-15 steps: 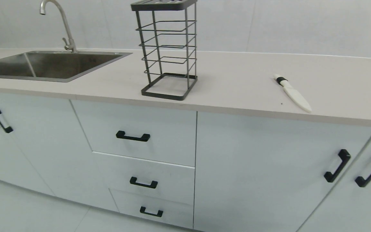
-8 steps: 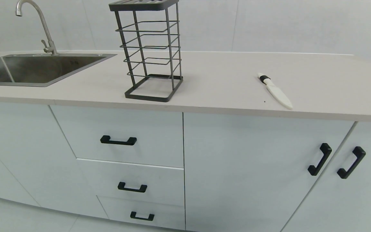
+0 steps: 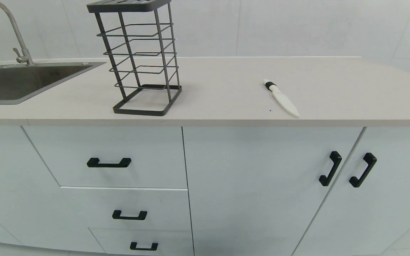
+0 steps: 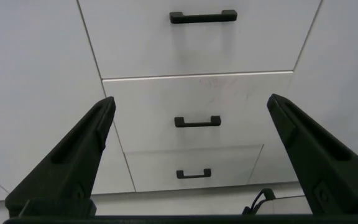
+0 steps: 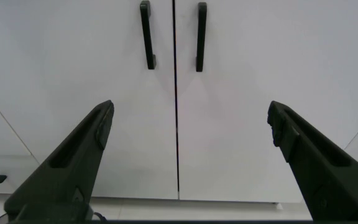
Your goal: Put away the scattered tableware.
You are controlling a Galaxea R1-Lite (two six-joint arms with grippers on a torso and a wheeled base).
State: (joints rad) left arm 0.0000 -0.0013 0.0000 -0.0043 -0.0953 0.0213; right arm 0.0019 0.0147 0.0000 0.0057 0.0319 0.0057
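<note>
1. Knife (image 3: 281, 99): white with a black band near its far-left end. It lies flat on the right half of the desk (image 3: 226, 85), close to the near edge. The pointed end aims near-right and stops just short of the edge.
2. Dark speck (image 3: 270, 110): tiny, on the desk just left of the knife, not touching it.
3. Rack (image 3: 137, 60): dark wire frame with a slotted top plate and an open rectangular base. It stands upright on the desk, well left of the knife, with its base near the front edge.
4. Sink (image 3: 23, 80): steel, set into the desk at the left, near the rack but apart from it. A curved tap (image 3: 2, 25) stands at its far side.
5. Wall (image 3: 297, 28): pale tiles behind the desk.
6. Drawers (image 3: 119, 142): three stacked below the desk under the rack, each with a black bar handle.
7. Doors (image 3: 262, 185): a pale pair below the knife on the right, with two upright black handles side by side at their meeting edges.
8. Left tool (image 4: 191, 102): open, with the black fingers spread wide. It faces the drawer fronts, down below the desk and well apart from the knife.
9. Right tool (image 5: 191, 106): open, fingers spread wide. It faces the pair of doors, with their seam and both handles showing between the fingers.
</note>
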